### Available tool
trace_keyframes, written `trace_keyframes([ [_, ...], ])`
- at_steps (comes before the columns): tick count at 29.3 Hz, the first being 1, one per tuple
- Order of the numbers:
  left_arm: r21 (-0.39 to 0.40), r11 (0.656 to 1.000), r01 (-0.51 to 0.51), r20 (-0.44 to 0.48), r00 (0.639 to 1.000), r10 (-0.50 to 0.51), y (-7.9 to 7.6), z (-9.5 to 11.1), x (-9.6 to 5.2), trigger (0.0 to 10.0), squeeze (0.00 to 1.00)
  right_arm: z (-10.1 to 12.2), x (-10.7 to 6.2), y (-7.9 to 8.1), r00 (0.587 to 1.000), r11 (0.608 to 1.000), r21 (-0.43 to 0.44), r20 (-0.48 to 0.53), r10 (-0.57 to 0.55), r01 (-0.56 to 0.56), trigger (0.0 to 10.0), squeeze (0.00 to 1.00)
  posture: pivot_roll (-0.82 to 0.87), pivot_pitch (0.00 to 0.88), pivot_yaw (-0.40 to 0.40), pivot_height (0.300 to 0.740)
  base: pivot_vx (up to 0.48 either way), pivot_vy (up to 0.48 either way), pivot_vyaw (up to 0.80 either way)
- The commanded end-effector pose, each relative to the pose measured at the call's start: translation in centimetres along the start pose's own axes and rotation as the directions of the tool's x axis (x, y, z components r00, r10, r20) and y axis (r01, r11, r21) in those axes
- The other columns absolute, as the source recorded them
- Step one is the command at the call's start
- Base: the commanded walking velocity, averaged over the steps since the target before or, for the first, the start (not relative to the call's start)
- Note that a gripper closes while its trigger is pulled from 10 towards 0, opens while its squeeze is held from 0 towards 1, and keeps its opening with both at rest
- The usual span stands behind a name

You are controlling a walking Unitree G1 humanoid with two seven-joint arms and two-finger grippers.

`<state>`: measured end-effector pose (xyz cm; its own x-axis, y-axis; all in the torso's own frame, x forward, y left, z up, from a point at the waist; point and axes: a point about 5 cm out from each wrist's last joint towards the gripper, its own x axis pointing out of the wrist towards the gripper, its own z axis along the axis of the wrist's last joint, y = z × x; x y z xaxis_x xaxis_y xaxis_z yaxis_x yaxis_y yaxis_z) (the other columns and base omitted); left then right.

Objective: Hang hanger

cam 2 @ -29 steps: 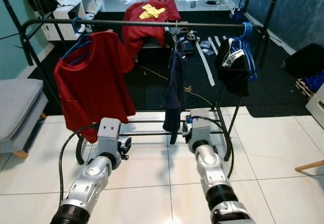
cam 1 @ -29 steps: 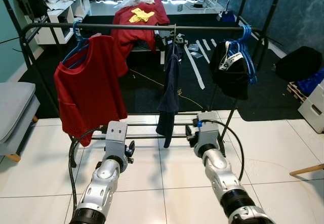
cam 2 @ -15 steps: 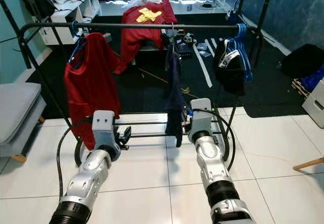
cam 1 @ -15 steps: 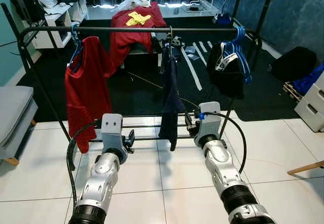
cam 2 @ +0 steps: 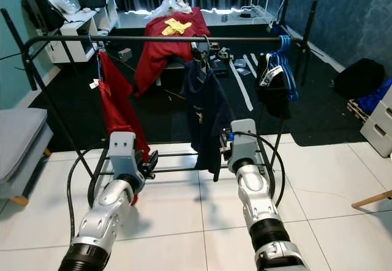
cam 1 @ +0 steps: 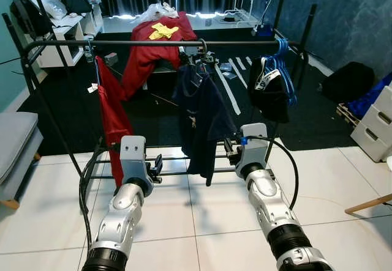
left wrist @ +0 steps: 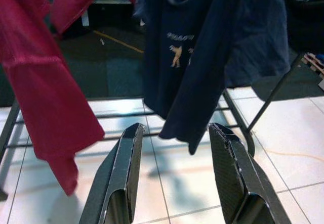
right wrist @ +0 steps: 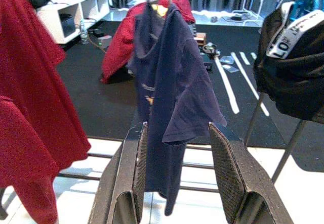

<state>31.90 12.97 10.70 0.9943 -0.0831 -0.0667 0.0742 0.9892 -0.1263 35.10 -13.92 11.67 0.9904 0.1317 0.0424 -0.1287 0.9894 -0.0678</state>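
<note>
Where white tiles [cam 1: 55, 222] meet black carpet [cam 1: 153, 118], both hands (left hand [left wrist: 174, 176], right hand [right wrist: 174, 176]) gape empty.

navy shirt [cam 1: 202, 109] — on hanger [cam 1: 202, 44] | hooked mid-rail [cam 1: 153, 42] | hanging, turned

Count, per item: 1 garment rack [cam 1: 184, 42]. 3 garments hung on it: 1 red shirt [cam 1: 112, 115] left, 1 navy tee [cam 1: 202, 118] centre, 1 black garment [cam 1: 269, 93] right. Blue hangers [cam 1: 283, 57] bunched far right, no. unclear. 2 grippers, near: left gripper [left wrist: 177, 178], right gripper [right wrist: 174, 178].
</note>
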Motion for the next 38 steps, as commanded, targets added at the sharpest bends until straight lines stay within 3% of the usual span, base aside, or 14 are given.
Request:
trace_keyframes([
  [1, -0.008, 1.0, 0.008, 0.0, 1.0, -0.008, -0.1, -0.1, 0.0, 10.0, 0.0, 0.0, -0.1, -0.3, 1.0, 1.0, 0.014, -0.004, -0.015, 0.015, 10.0, 0.0, 0.0, 0.019, 0.003, 0.74, 0.334, 0.0, 0.0],
  [31, -0.004, 1.0, 0.021, -0.007, 1.0, -0.021, -0.6, -0.4, 0.2, 10.0, 0.0, 0.2, -0.2, -0.4, 1.0, 1.0, -0.001, -0.002, -0.014, 0.014, 10.0, 0.0, -0.01, 0.02, -0.003, 0.74, 0.329, 0.0, 0.0],
  [38, 0.014, 0.997, 0.082, -0.002, 0.997, -0.082, -1.5, -0.4, -0.1, 10.0, 0.0, 0.7, -0.2, -0.6, 0.999, 1.0, 0.009, 0.032, -0.03, 0.03, 10.0, 0.0, -0.01, 0.023, -0.005, 0.74, 0.317, 0.0, 0.0],
])
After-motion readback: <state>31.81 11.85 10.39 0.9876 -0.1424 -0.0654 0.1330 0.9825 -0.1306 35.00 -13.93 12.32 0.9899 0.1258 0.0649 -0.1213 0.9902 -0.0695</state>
